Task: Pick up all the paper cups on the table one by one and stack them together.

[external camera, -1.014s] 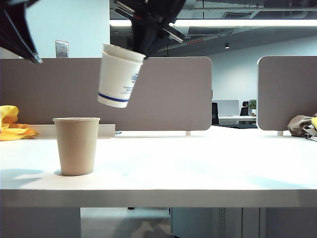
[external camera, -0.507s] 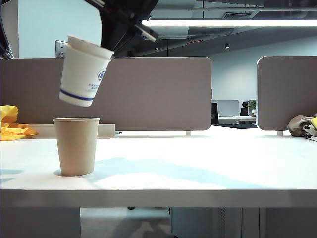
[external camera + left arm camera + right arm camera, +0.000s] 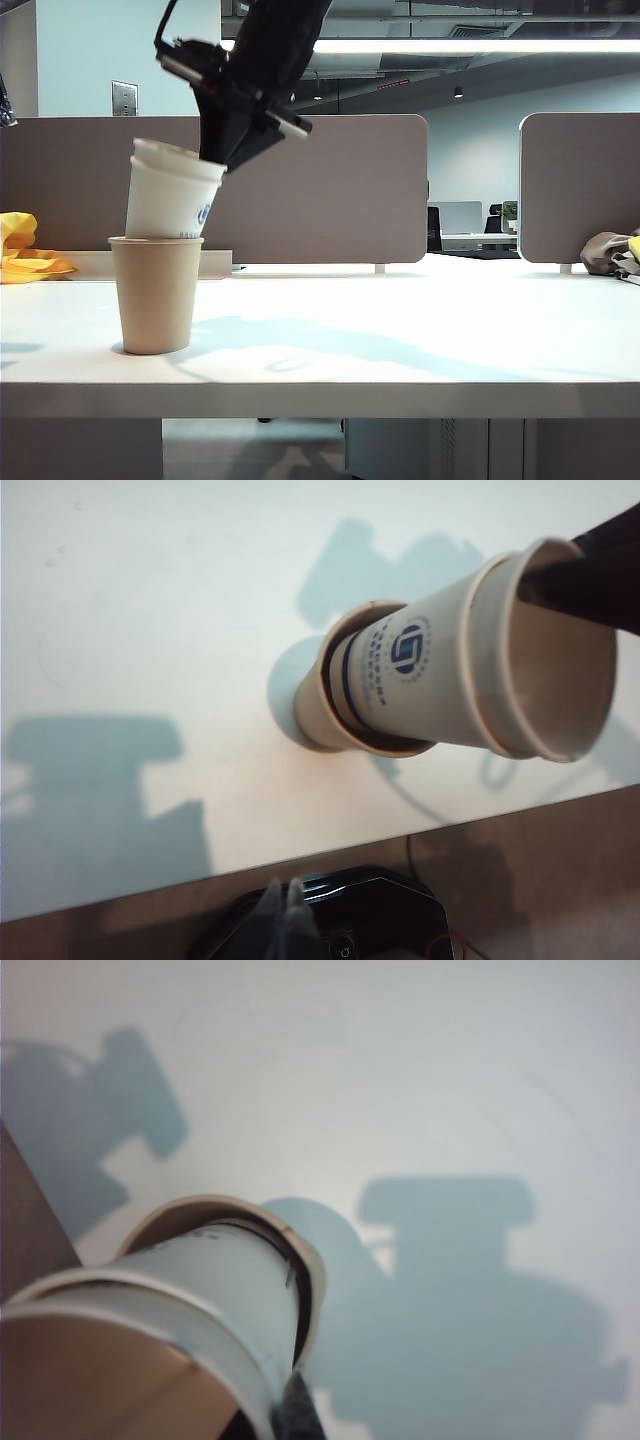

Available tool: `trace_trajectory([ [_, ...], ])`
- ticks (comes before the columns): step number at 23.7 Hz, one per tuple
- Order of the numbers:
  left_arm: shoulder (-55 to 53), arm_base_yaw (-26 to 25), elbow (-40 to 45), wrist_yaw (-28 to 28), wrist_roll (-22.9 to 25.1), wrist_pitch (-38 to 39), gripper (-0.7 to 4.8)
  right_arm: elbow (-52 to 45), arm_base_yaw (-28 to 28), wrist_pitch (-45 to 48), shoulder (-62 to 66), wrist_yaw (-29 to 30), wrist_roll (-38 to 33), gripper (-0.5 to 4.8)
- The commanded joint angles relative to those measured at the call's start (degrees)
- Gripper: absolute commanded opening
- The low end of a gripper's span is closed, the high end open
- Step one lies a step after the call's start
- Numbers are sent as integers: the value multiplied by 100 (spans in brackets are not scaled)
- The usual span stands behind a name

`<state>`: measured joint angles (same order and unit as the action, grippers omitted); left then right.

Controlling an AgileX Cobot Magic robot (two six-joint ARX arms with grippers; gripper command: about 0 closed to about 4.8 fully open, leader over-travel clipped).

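A tan-brown paper cup (image 3: 155, 295) stands upright near the table's (image 3: 400, 340) front left. Two white paper cups (image 3: 170, 195), nested with both rims showing, lean tilted with their lower end inside its mouth. My right gripper (image 3: 215, 158) has reached across to the left and is shut on the rim of the white cups (image 3: 230, 1280), one finger inside and one dark finger (image 3: 295, 1410) outside. The left wrist view shows the white cups (image 3: 440, 670) and their blue band entering the brown cup (image 3: 305, 705). My left gripper (image 3: 283, 915) is off the table's edge, shut and empty.
Grey partition panels (image 3: 330, 190) run along the back of the table. A yellow cloth (image 3: 25, 255) lies at the far left and a grey-yellow bundle (image 3: 612, 255) at the far right. The thick front edge (image 3: 320, 400) is close to the brown cup.
My right gripper has carried the white cups leftwards and down, from mid-air into the brown cup's mouth. The left arm has drawn almost out of the exterior view at the left.
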<state>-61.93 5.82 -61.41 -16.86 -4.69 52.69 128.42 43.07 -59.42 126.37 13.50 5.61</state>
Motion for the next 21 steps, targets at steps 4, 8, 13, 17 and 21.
trace_trajectory([
  [4, 20, -11, -24, 11, 20, 4, -6, 22, -2, 52, 188, 13, -13, -1],
  [8, 20, -9, -24, -4, 20, 11, -6, 22, -7, 70, 264, 0, -13, 25],
  [13, 17, -11, -24, -4, 20, -4, -6, 55, -17, 179, 262, -76, -13, 226],
  [17, 17, -11, -24, -7, 20, -44, -6, 114, -11, 160, 258, -188, -11, 160],
  [21, 87, -11, -24, -63, 17, -243, -6, 409, -33, -44, 201, -564, -2, -8],
])
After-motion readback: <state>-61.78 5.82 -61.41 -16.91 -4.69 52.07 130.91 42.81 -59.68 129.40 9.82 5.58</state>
